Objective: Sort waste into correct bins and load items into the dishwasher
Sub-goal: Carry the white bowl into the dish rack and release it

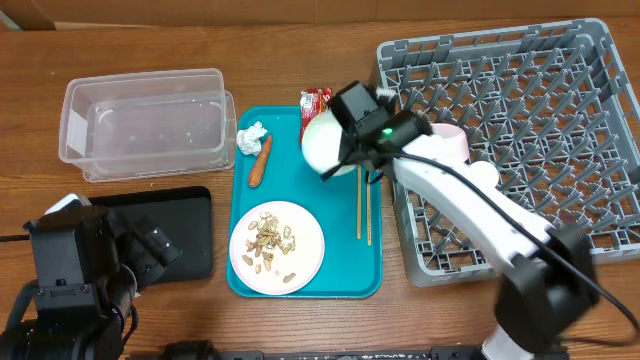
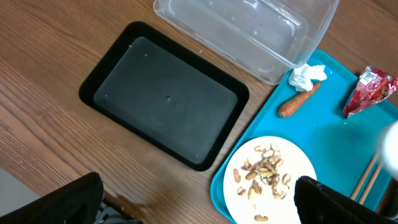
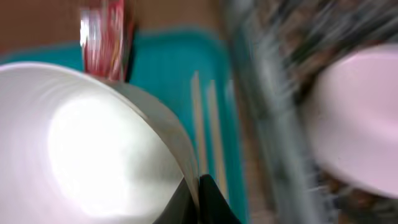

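Overhead, the right claw [image 3: 198, 193] is closed tight on the rim of a white bowl [image 1: 325, 148] at the far right corner of the teal tray [image 1: 340, 282], just beside the grey dish rack [image 1: 520, 90]. A second pale bowl [image 1: 452, 140] lies inside the rack near its left edge. The red wrapper [image 1: 315, 100] shows behind the gripped bowl, and the chopsticks [image 1: 364, 205] lie along the tray's right side. The paper wad [image 1: 250, 135] and carrot [image 1: 261, 160] rest at the tray's far left, and the plate [image 1: 300, 270] holds peanut shells [image 1: 272, 240]. The left claw [image 2: 198, 186] hangs wide open and empty over the counter [image 1: 300, 40], near the black tray [image 2: 165, 99] and the clear tub [image 2: 249, 28].
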`<state>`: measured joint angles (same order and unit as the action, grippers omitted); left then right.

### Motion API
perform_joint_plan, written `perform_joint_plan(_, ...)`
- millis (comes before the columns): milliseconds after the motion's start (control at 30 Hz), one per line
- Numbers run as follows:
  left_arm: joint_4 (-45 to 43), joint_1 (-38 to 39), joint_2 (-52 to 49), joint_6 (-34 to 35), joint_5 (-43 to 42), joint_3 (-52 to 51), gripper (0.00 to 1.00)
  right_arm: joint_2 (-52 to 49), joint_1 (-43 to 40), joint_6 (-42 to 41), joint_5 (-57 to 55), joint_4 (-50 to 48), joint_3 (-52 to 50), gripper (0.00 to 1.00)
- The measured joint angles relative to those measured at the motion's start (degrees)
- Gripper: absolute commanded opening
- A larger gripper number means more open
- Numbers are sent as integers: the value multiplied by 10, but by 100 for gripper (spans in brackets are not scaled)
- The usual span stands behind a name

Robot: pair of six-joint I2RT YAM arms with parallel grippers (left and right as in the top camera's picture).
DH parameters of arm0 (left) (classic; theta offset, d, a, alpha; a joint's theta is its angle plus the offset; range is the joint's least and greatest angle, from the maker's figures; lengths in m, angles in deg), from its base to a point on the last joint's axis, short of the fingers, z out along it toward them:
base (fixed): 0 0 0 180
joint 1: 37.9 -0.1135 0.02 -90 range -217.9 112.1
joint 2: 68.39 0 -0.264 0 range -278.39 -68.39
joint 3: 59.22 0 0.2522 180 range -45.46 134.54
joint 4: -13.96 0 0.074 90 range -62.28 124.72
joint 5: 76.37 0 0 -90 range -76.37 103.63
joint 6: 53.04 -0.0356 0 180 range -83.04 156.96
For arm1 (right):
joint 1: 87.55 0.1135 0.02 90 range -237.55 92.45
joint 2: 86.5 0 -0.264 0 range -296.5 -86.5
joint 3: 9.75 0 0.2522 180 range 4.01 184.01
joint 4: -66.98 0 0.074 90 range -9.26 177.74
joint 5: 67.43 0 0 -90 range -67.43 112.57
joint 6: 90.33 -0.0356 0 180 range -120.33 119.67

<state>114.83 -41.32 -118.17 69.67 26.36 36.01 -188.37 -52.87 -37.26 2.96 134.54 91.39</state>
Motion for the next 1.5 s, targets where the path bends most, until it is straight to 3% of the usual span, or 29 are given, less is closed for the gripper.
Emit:
perform_joint_plan(300, 0, 0, 0, 0, 0, 0, 100, 49, -64, 69, -394, 15, 11, 4)
perform_joint_plan(433, 0, 0, 0, 0, 0, 0, 100, 29, -120, 97, -469, 16, 11, 4)
perform_joint_plan(767, 0, 0, 0, 0, 0, 0, 100, -33, -266, 131, -515, 24, 11, 4)
perform_joint_plan(1500, 0, 0, 0, 0, 0, 0, 100, -52, -310, 152, -519, -50, -69, 4)
